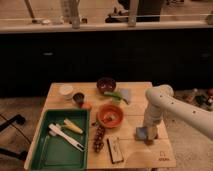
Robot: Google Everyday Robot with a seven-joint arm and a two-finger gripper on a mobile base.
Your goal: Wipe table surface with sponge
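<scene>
The light wooden table surface (132, 157) carries a small dark logo at its front right corner. My white arm comes in from the right and bends down to the gripper (146, 131) over the right part of the table. The gripper is shut on the sponge (142, 133), a small light-blue block with a tan side. It presses the sponge onto the tabletop, to the right of the orange bowl (111, 116).
A green tray (45, 150) with utensils fills the front left. A flat tan-and-dark block (115, 149) and a dark string of beads (98, 137) lie at the front middle. A dark bowl (106, 84), a grey-blue cloth (125, 94), a white cup (65, 90) and a dark cup (78, 97) stand at the back.
</scene>
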